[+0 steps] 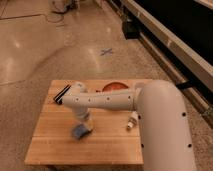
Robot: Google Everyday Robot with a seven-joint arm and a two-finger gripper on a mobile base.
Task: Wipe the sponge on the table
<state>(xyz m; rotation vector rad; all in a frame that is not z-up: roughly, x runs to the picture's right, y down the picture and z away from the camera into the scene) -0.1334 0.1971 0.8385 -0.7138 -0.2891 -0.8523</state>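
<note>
The light-blue sponge (80, 131) lies on the light-wood table (55, 145), left of its middle. My white arm reaches in from the right across the tabletop and bends down to the sponge. The gripper (85, 123) sits right on top of the sponge, at its upper right side, and seems to press it against the wood. The arm's wrist is above the gripper's tips.
A black block with pale edges (62, 93) lies at the table's back left corner. A red-orange dish (115, 86) sits at the back edge, partly behind my arm. A small white bottle (132, 120) lies at the right. Polished floor surrounds the table.
</note>
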